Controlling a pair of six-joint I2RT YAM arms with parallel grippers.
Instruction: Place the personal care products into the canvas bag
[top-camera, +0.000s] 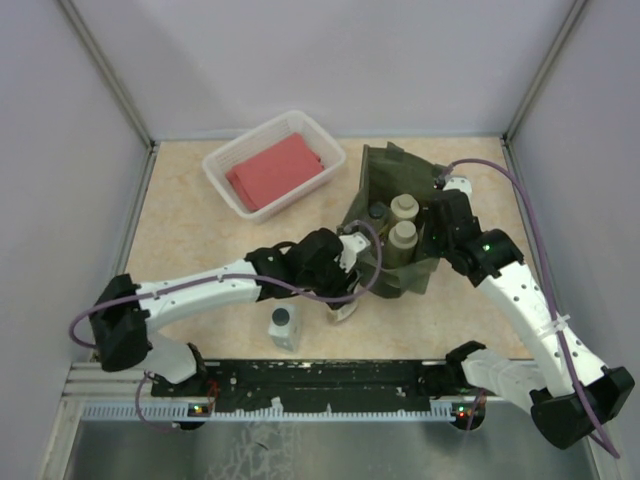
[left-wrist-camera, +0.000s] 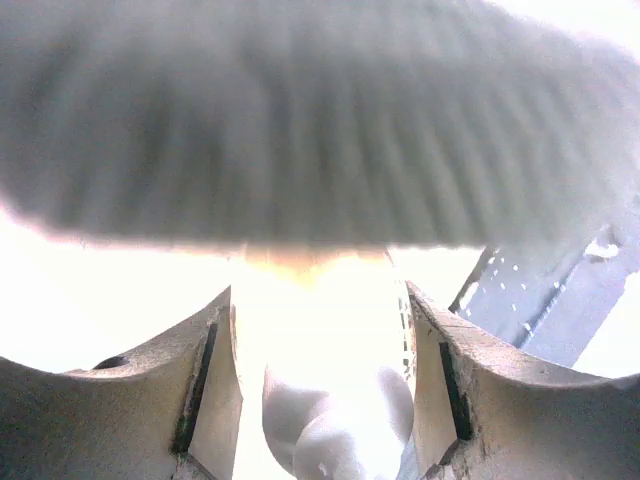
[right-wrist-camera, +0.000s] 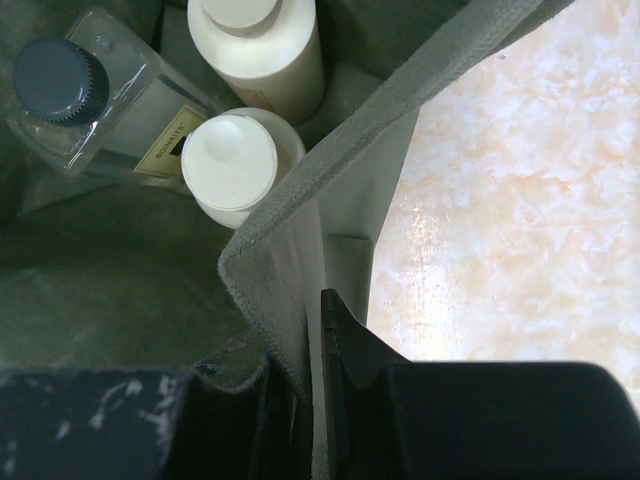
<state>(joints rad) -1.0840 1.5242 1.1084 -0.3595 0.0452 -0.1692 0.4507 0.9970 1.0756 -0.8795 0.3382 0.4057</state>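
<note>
Left of the canvas bag (top-camera: 372, 170), your left hand (left-wrist-camera: 318, 330) spans a blurred pale object (left-wrist-camera: 335, 420), grip unclear; rightward, your right hand (right-wrist-camera: 315, 340) pinches the bag's rim.

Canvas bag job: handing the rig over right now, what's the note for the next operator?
Right gripper: jaws shut on the canvas bag rim, holding it open.
Left gripper: low at the bag's near side, over a pale object; grip unclear, wrist view blurred.
Done: a cream bottle, a second cream bottle and a grey bottle are in the bag.
Left: the other grey bottle stands on the table; the amber one is not clearly visible.
</note>
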